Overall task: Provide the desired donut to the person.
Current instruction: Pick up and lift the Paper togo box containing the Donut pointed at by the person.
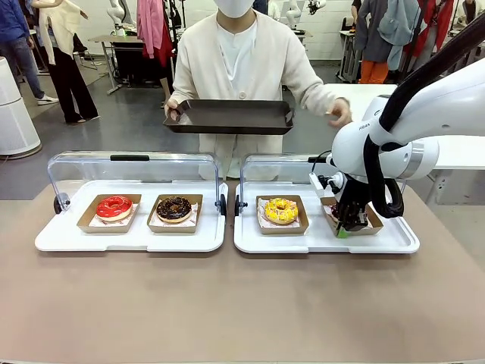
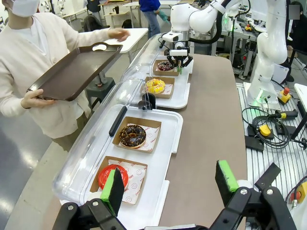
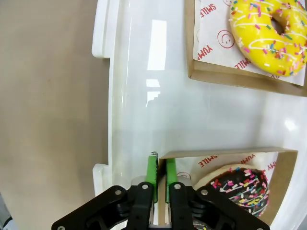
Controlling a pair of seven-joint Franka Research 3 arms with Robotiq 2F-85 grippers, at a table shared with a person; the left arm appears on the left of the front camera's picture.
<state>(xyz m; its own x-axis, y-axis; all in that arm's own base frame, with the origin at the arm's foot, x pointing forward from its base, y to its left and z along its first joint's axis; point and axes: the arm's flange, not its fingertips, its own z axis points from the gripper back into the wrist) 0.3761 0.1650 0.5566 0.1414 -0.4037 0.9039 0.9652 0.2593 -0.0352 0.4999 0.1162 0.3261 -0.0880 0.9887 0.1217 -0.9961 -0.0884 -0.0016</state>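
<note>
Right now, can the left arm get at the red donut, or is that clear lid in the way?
Probably yes. The clear lid stands swung back on the far side, so the red donut lies uncovered in its cardboard tray, and the left gripper hangs open near that end.

Right hand point(image 3: 160, 165) pinched closed, left hand point(image 2: 170, 182) open.

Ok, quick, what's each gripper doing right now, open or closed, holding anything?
Left gripper: open, holding nothing.
Right gripper: closed on the wall of the cardboard tray with the chocolate sprinkle donut.
</note>
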